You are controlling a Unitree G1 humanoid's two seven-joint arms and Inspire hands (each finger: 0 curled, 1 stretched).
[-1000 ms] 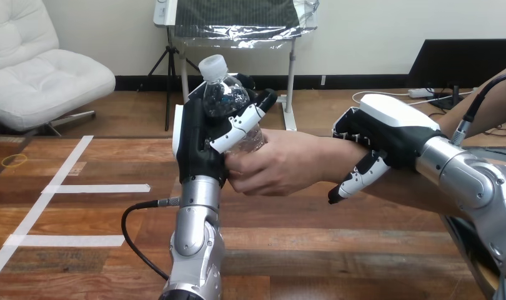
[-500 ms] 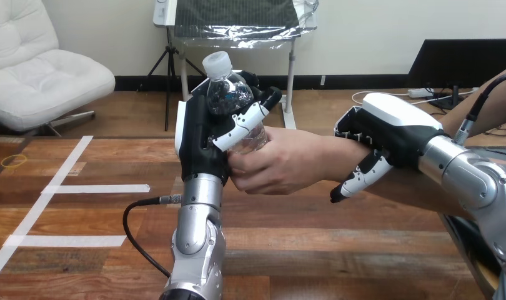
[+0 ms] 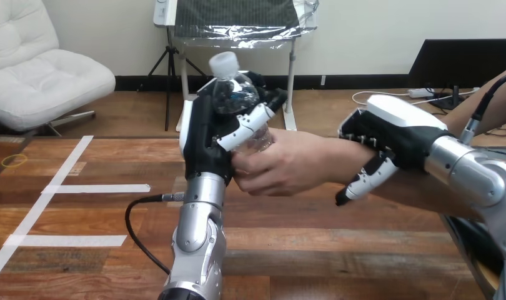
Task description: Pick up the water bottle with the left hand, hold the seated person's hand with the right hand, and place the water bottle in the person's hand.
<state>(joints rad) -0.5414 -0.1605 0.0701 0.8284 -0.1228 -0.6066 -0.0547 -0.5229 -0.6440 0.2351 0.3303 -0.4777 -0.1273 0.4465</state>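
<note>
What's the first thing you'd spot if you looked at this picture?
The clear water bottle with its white cap stands out, held upright in the middle above the wooden table with the robot's left hand curled round it. The person's hand reaches in from the right and wraps round the bottle's lower part. Further right, the robot's right hand sits over the person's wrist, fingers and thumb curled round it.

The wooden table [image 3: 338,250] is carrying white tape strips [image 3: 100,188], lying well to the left of the left hand [image 3: 203,147]; a small yellow ring [image 3: 13,160] is lying farther left.
</note>
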